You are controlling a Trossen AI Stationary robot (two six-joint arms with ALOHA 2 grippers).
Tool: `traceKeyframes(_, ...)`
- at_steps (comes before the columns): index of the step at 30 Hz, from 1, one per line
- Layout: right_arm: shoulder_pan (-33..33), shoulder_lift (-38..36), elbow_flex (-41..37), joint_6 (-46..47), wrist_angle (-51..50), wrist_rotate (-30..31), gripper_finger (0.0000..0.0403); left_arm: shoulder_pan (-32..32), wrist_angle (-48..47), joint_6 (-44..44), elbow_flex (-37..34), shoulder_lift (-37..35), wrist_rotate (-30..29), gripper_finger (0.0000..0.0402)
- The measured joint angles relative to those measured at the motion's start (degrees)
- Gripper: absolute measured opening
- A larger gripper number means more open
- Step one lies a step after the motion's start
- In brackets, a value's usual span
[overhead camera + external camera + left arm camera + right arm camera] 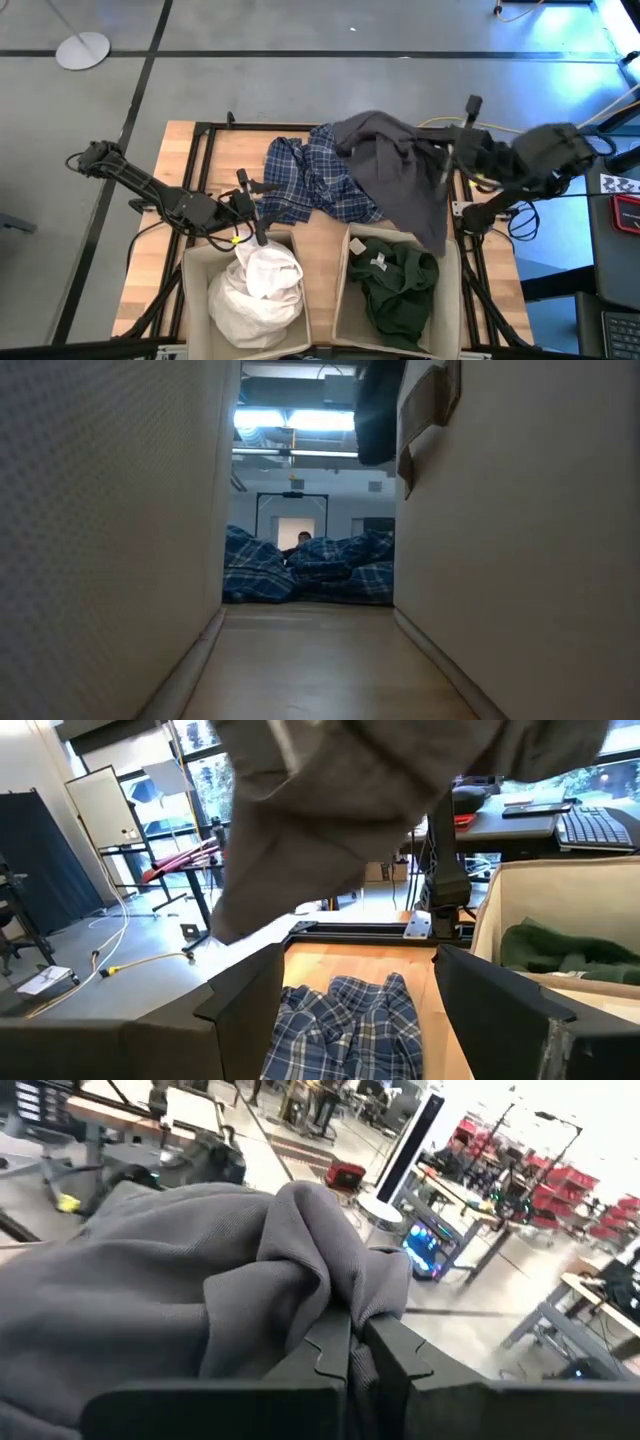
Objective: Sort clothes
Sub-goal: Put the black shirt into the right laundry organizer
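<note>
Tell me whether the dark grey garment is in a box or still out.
Out. The dark grey garment hangs from the shut right gripper, above the plaid shirt and the box holding the dark green garment.

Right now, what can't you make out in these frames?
- High view: the right gripper's jaws are partly covered by the dark grey garment they hold; that garment also hides part of the plaid shirt.
- Low view: the two fabric boxes wall off both sides, so only a strip of plaid shirt shows; neither gripper does.
- Left wrist view: the hanging grey garment blocks the room behind; the green garment is cut by the edge.
</note>
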Motion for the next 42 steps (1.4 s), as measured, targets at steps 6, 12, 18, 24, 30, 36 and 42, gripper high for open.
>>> traceKeyframes(6, 10.61, 0.04, -0.01, 0.38, -0.13, 8.13, 0.0017, 0.01, -0.02, -0.07, 0.00, 0.00, 0.01, 0.0251)
traceKeyframes(12, 21.56, 0.09, -0.26, 2.09, 0.02, 17.86, 0.0017, 0.00, -0.15, -0.25, 0.00, 0.00, 0.01, 0.0251)
traceKeyframes(18, 30.28, 2.07, -0.27, 5.21, 0.27, 19.04, 0.0017, -0.01, -0.20, -0.53, 0.00, 0.00, 0.01, 0.0251)
traceKeyframes(24, 37.22, 5.37, -0.30, 4.89, 0.31, 16.79, 0.0017, -0.01, -0.17, -0.55, 0.00, 0.00, 0.01, 0.0251)
traceKeyframes(30, 42.27, 7.67, -0.31, 5.20, 0.58, 19.87, 0.0017, 0.01, -0.17, -0.58, 0.00, 0.00, 0.01, 0.0251)
traceKeyframes(36, 45.28, 8.07, -0.33, 7.02, 1.36, 26.03, 0.0017, 0.01, -0.15, -0.95, 0.00, 0.00, 0.00, 0.0251)
traceKeyframes(42, 46.59, 7.97, -0.33, 9.91, 1.27, 29.11, 0.0017, 0.01, -0.15, -0.93, 0.00, 0.00, 0.00, 0.0251)
